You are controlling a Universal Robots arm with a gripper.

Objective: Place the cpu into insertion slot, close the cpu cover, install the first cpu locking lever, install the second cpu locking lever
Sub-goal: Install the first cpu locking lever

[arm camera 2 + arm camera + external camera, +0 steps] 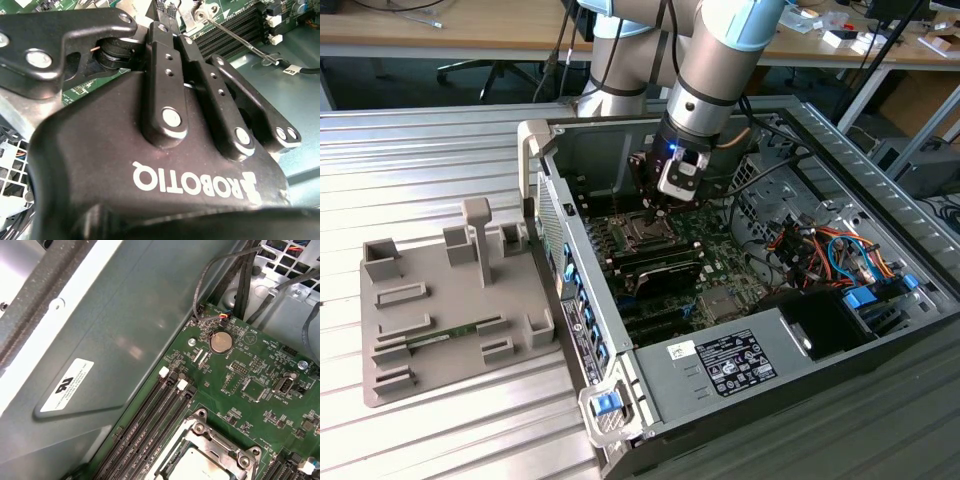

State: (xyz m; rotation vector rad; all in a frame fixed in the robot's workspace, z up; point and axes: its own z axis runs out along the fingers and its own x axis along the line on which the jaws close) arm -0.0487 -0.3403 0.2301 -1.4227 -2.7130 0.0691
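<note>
In the exterior view my gripper (648, 213) reaches down into the open computer case, just above the insertion slot (642, 233) on the green board. In the second wrist view the gripper (170, 17) has its two black fingers (160, 55) pressed together, with nothing seen between them. A thin metal locking lever (235, 41) runs away from the fingertips across the memory slots; contact cannot be judged. In the first wrist view the cpu (200, 467) shows its silver top lying in the slot. The silver cpu cover (217, 440) frames it, lying flat over it.
Long black memory slots (150, 425) run beside the socket, close to the grey case wall (125, 340). A coin battery (221, 341) and cables (240, 275) sit further along the board. A grey parts fixture (450, 300) lies on the table at the exterior view's left.
</note>
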